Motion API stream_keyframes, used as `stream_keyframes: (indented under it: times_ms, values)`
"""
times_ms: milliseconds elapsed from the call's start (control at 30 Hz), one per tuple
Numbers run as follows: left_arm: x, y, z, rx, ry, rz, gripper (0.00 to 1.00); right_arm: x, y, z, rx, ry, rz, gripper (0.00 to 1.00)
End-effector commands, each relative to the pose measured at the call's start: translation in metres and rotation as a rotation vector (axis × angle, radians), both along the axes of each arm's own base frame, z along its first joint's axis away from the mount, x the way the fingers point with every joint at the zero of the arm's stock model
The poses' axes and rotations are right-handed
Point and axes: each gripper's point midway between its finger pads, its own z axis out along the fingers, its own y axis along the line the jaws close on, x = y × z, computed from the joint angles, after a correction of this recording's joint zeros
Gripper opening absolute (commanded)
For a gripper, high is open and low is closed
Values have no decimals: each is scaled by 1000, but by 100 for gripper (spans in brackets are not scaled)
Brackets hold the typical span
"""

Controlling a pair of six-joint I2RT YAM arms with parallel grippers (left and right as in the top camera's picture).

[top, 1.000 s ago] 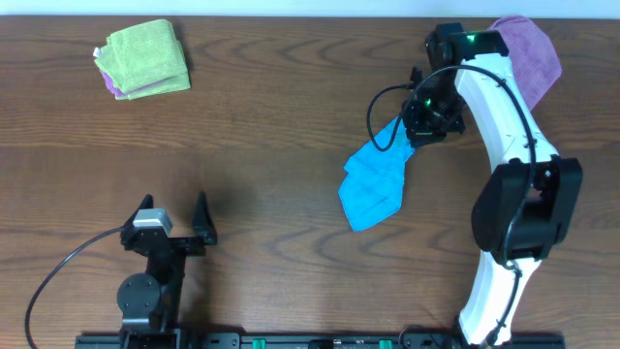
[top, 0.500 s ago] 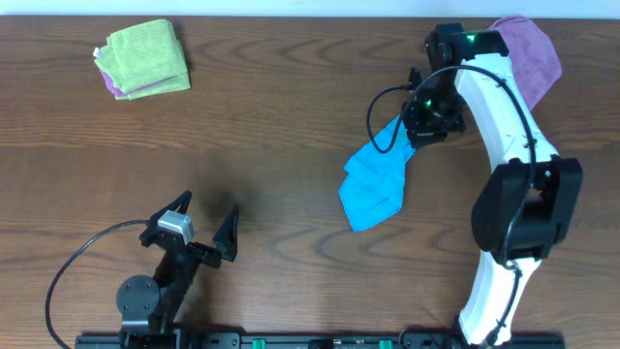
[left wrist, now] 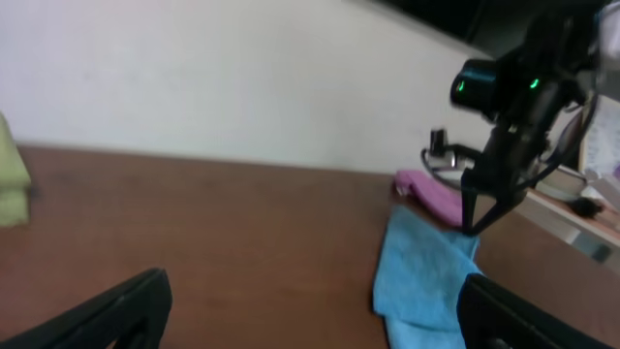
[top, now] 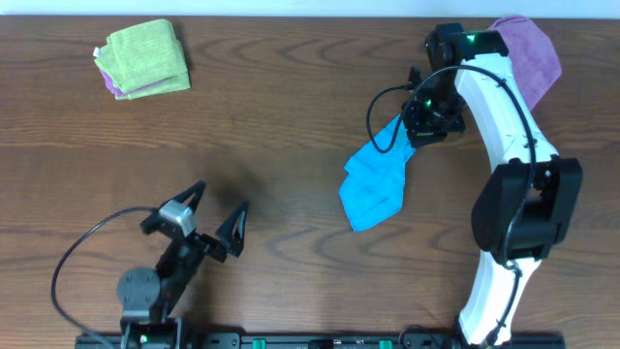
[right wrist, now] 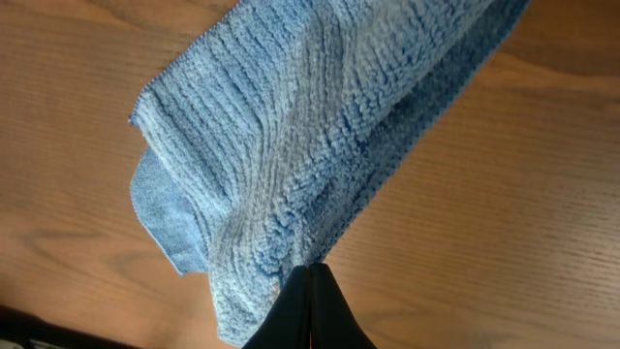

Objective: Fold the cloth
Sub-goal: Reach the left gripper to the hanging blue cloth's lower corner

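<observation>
The right fingers point(top: 413, 136) were closed together and clamped on one corner of the cloth point(top: 373, 179), pinching it at the very tip, as the right wrist view showed point(right wrist: 310, 308). From that pinch the cloth trailed away in a long narrow strip, its long axis running slantwise from the right fingers down toward the robot's base and toward the left arm's side; the far end lay bunched and partly doubled on the tabletop point(top: 291, 126), while the held end looked lifted off it. The left fingers point(top: 221, 199) stood wide apart and held nothing, well apart from the cloth, which lay ahead of them and off to their right point(left wrist: 421, 276). The right arm was by far the nearer, already on the cloth. Judging from this, the fold was not yet made, and the coming move turned on bringing the left fingers over toward the cloth while the right ones held the pinched corner in place. A green cloth point(top: 145, 58) lay far off beyond the left fingers, and a purple one point(top: 533, 44) just behind the right arm
</observation>
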Motion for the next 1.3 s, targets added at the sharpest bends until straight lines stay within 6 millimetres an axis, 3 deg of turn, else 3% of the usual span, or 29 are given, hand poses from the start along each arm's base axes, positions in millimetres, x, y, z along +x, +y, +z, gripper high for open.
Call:
stream_keyframes:
  times_ms: [0,267,500,667,900,1233,1267]
  values:
    - [7,-15,-4,-21,96,-97,95,1,4,3,12,-11,17,2]
    - [51,-51,-11,-31,276,-354,96,4,4,3,13,-22,17,1]
    - [103,-76,-37,-142,491,-526,95,10,5,2,16,-48,18,1]
    - [124,-108,-43,-193,572,-663,99,16,6,2,18,-71,18,1]
    - [128,-142,-65,-244,696,-790,100,22,6,2,21,-98,18,2]
    - [114,-162,-98,-277,837,-830,100,24,7,2,23,-108,18,1]
    - [113,-164,-99,-277,842,-833,95,24,7,2,23,-107,18,1]
